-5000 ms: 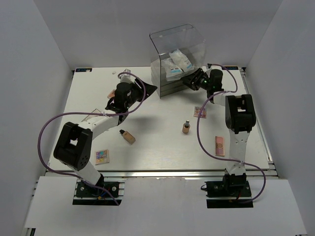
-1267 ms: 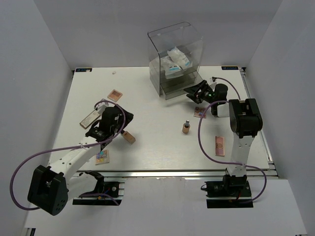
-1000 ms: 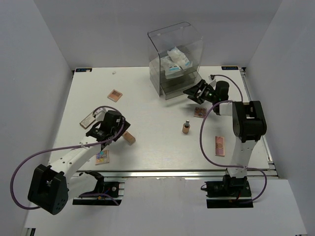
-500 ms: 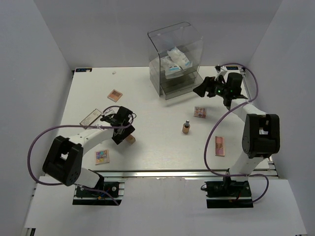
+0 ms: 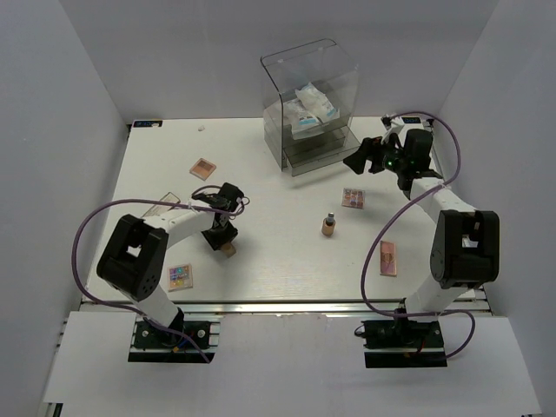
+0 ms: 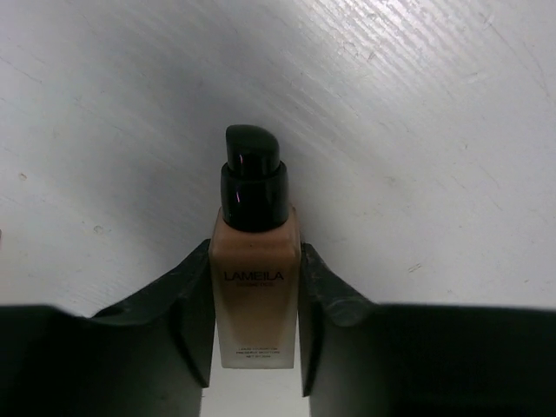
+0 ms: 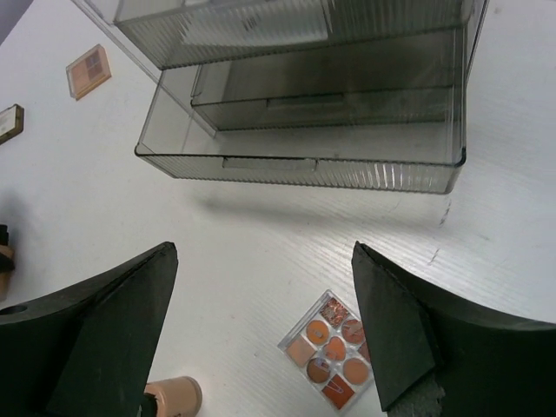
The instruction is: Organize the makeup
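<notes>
Pick-up step: your left claw (image 6: 254,257) is clasping the lying bottle (image 6: 255,291) at the desk's (image 5: 278,256) 8 o'clock; your right claw (image 7: 263,254) is hanging released. Next, likely: releasing it close to where it is.
</notes>
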`<move>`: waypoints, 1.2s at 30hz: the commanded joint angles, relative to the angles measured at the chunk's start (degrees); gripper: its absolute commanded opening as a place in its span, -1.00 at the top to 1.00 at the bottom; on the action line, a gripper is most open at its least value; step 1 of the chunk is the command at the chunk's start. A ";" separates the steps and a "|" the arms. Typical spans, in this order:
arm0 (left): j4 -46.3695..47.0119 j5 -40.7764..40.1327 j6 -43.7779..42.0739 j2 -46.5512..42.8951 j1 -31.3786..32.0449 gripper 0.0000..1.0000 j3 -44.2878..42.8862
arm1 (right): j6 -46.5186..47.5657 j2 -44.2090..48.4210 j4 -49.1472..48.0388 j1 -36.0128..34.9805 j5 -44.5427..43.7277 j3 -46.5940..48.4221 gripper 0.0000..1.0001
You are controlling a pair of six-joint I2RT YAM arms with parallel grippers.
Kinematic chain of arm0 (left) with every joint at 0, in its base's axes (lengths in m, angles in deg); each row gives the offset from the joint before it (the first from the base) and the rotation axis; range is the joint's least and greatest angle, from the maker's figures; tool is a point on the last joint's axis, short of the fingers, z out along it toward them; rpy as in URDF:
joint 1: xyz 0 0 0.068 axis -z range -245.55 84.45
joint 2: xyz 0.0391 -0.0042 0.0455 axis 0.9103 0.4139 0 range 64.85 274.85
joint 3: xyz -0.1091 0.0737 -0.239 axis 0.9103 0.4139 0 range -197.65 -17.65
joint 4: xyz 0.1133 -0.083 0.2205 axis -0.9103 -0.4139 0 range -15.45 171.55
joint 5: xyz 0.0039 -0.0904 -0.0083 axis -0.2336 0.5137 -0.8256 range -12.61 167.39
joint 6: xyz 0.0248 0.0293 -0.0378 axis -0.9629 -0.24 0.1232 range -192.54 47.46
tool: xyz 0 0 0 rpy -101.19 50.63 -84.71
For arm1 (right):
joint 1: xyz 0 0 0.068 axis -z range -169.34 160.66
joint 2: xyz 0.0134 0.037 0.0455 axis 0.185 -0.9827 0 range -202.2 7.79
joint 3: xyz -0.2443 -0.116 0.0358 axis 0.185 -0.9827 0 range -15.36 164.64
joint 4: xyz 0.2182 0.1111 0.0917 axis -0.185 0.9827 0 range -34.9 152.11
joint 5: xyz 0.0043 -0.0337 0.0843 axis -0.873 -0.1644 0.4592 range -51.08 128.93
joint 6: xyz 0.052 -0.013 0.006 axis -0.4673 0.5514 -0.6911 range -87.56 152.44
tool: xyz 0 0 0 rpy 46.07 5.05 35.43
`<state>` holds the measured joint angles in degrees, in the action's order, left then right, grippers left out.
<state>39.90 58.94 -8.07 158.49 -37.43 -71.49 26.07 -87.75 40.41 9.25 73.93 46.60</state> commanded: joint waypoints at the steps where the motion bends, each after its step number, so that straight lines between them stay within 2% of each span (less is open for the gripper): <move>1: -0.72 -1.76 -1.09 -2.67 0.36 0.42 -1.09 | 5.74 4.75 -0.77 0.00 0.68 0.18 -0.75; 3: 1.03 -1.58 -3.02 -4.78 0.36 0.69 -1.26 | 10.82 5.98 -0.07 0.00 -0.72 0.54 -0.79; 6: 6.11 -1.32 -7.94 -8.65 0.88 0.97 -2.22 | 14.62 9.06 -4.35 0.27 -1.96 -1.91 -0.79; 8: 13.47 -0.36 -14.17 -11.97 1.85 1.00 -2.32 | 17.52 10.03 -4.90 0.79 2.24 -2.45 -0.79; 10: 20.17 2.53 -21.87 -14.18 2.55 1.00 -1.01 | 16.93 9.86 -4.02 3.32 8.81 -1.93 -0.60; 11: 27.34 3.68 -24.62 -15.06 3.34 1.00 -0.30 | 15.96 9.59 -4.20 3.87 10.51 -1.92 -0.45; 12: 30.63 4.13 -27.09 -16.38 3.78 1.00 0.66 | 14.99 9.42 -4.28 4.39 12.18 -1.66 -0.29; 13: 33.45 6.31 -32.25 -16.56 4.05 1.00 0.93 | 13.16 8.98 -4.29 5.18 14.46 -1.57 0.12; 15: 40.57 7.99 -37.89 -15.61 5.28 1.00 0.59 | 11.56 8.62 -4.29 5.89 15.53 -1.75 0.60; 16: 42.33 10.26 -44.36 -14.90 6.50 1.00 -0.55 | 10.86 8.62 -4.29 6.50 16.32 -2.18 0.96; 18: 46.74 11.95 -51.77 -11.75 8.00 1.00 -2.31 | 10.77 9.06 -4.29 6.94 16.24 -2.89 1.00; 19: 47.27 12.22 -58.16 -10.34 9.22 1.00 -4.75 | 10.77 9.67 -4.55 7.29 15.63 -3.76 1.00; 22: 46.66 16.43 -69.60 -4.03 10.02 1.00 -9.77 | 11.20 10.82 -4.64 7.82 14.83 -4.38 1.00; 25: 46.31 17.14 -76.04 2.91 10.11 1.00 -17.15 | 11.64 11.52 -4.02 8.35 14.39 -4.82 1.00; 28: 43.42 16.79 -82.03 8.90 10.11 1.00 -27.25 | 12.17 12.40 -3.50 8.53 14.39 -5.53 0.99; 29: 42.01 16.27 -83.00 13.10 10.11 1.00 -33.02 | 12.43 12.66 -3.15 8.53 14.39 -6.05 0.98; 32: 39.89 14.86 -86.69 20.31 10.11 1.00 -40.18 | 13.57 13.81 -2.44 8.62 14.48 -6.76 0.93; 36: 42.69 14.68 -90.30 26.75 10.11 1.00 -48.35 | 14.19 15.30 -2.09 8.62 14.74 -8.33 0.84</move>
<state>80.56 73.75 -92.42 183.87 -27.22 -114.66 38.81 -74.62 38.70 17.67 87.44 39.14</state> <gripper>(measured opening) 0.472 0.071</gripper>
